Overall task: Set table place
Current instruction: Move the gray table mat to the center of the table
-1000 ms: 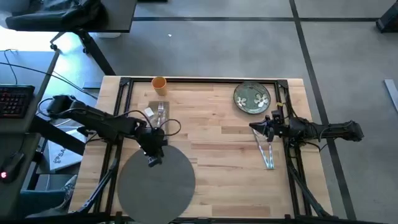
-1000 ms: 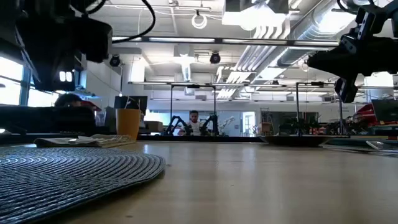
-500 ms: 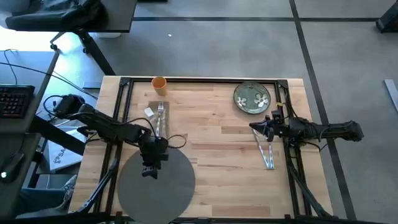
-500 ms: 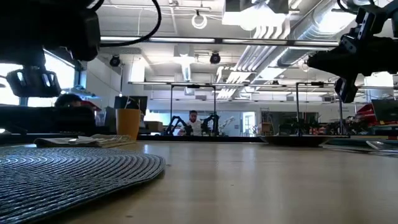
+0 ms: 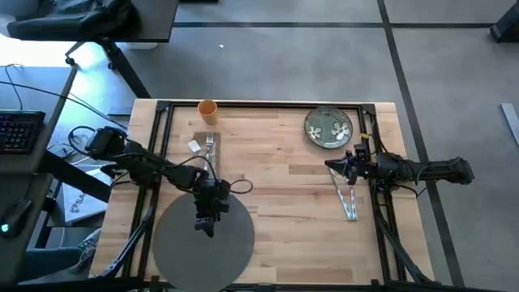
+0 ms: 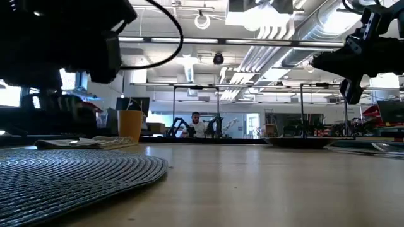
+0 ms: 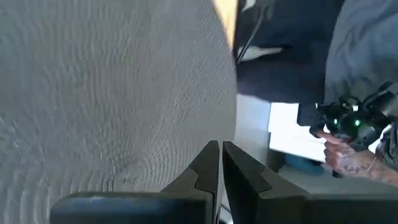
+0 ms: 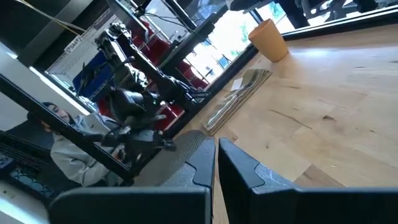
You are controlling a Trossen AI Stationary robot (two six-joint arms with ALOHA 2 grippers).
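The round dark-grey placemat (image 5: 203,239) lies flat at the table's near left. My left gripper (image 5: 204,229) hangs over it, shut (image 7: 221,152), pointing down, and holds nothing. The beige napkin (image 5: 204,154) with the fork (image 5: 209,144) on it lies beyond the placemat. The orange cup (image 5: 208,109) stands at the far edge. The green flowered plate (image 5: 329,128) sits far right. Knife and spoon (image 5: 348,203) lie on the wood at the right. My right gripper (image 5: 329,166) waits shut (image 8: 216,149) above the table, beside the cutlery.
The table's black frame (image 5: 268,104) runs along its edges. Bare wood (image 5: 284,195) stretches between the placemat and the cutlery. A person (image 8: 74,146) sits beyond the table's left edge, a hand (image 7: 348,155) showing near the placemat's rim.
My left gripper has gone from near the napkin toward the table's near edge and a little right, farther in over the placemat. The placemat and the other things have stayed where they were.
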